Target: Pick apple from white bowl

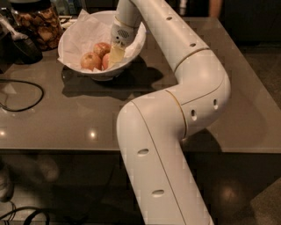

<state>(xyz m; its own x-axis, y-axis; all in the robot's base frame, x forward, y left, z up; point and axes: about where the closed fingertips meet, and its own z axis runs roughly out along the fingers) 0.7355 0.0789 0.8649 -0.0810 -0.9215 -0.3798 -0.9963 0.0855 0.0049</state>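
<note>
The white bowl [74, 30], lined with crumpled white paper, stands at the back left of the grey table. Three small apples lie in it: a yellower one [90, 61] at the left, one [102, 47] behind it, and the reddest apple [106, 62], partly hidden by the gripper. My gripper [115, 55] reaches down into the bowl from the right, a yellowish thing between its fingers right against the red apple. The white arm [175, 39] bends over the table from the front.
A glass jar of brown snacks [37, 22] stands left of the bowl, by a dark object [19, 48]. A black cable [24, 96] loops on the table's left. The table's front edge [66, 150] is near. A person [215, 6] stands behind.
</note>
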